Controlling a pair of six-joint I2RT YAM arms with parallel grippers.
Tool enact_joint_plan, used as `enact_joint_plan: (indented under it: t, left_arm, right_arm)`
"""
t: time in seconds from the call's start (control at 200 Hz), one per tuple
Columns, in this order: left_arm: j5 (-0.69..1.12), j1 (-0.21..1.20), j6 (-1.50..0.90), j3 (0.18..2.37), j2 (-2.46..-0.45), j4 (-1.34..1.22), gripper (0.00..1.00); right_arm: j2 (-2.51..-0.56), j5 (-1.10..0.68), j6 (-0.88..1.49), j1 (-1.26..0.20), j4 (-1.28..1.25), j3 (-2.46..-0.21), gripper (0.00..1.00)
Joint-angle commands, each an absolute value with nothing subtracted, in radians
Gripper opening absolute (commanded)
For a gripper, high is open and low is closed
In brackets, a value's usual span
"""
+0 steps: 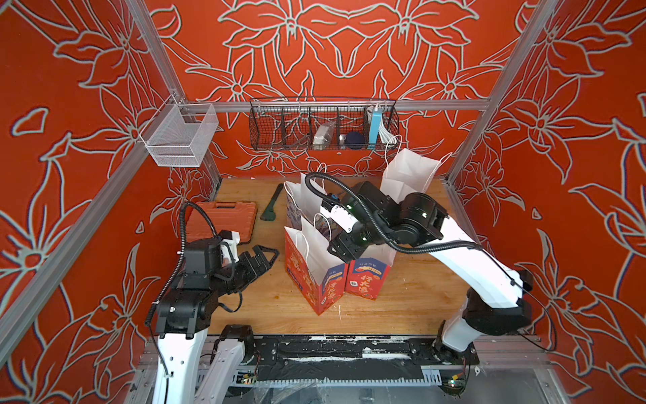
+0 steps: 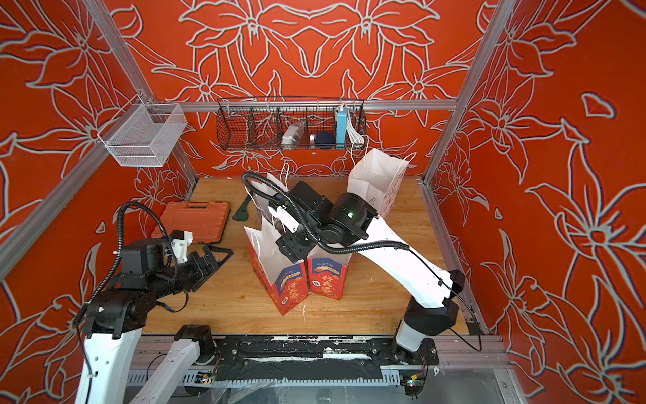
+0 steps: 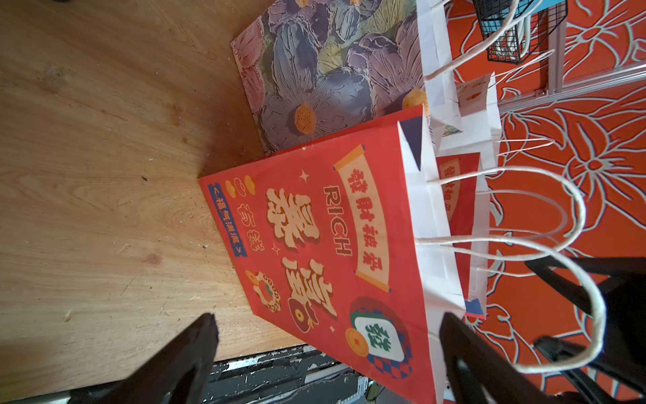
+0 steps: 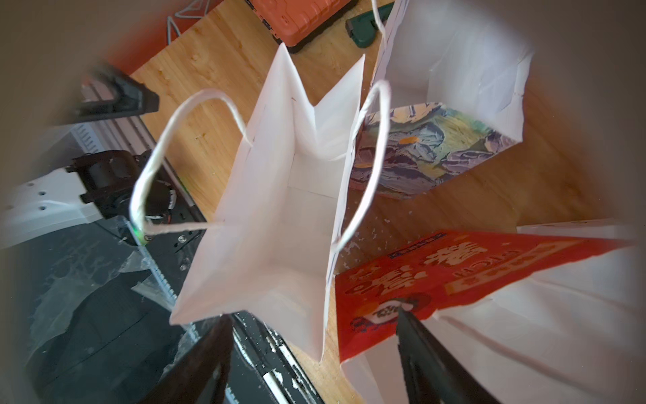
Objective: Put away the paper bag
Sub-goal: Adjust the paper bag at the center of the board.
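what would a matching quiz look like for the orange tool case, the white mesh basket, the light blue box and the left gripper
1 orange tool case
2 white mesh basket
3 light blue box
4 left gripper

a open, holding nothing
b standing in the black wire basket
c flat on the table
d hanging on the metal frame

Pairs: 1-c, 2-d, 3-b, 4-a
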State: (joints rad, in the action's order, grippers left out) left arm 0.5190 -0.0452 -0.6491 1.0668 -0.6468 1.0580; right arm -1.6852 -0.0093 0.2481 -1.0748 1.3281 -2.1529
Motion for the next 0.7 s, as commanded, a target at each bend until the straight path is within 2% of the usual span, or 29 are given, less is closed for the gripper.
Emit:
enact_joint_plan:
  t: [0.0, 0.235, 0.345, 0.591, 0.696]
  left_arm:
    - [0.535, -0.048, -0.653, 1.08, -0.637, 1.072, 0.98]
    - [0.559, -0.049, -0.642, 1.082, -0.635, 1.083, 0.98]
    - [0.561, -0.049, -0.633, 1.092, -0.637, 1.099, 0.98]
    - [0.54, -0.048, -0.642, 1.07, -0.61, 1.113, 0.98]
    - [0.537, -0.048, -0.659, 1.062, -0.597, 1.108, 0.98]
  right_arm:
    - [-1.706, 0.082, 0.266, -1.079, 1.33, -2.181, 0.73]
    - [-1.769, 0.087, 0.284, -1.081, 1.313, -2.179, 0.66]
    - [-1.787, 0.084, 0.287, -1.081, 1.298, -2.175, 0.57]
    - [-1.84, 0.057, 0.288, -1.081, 1.287, -2.174, 0.45]
    - [-1.855, 0.046, 0.278, -1.081, 1.283, -2.171, 0.34]
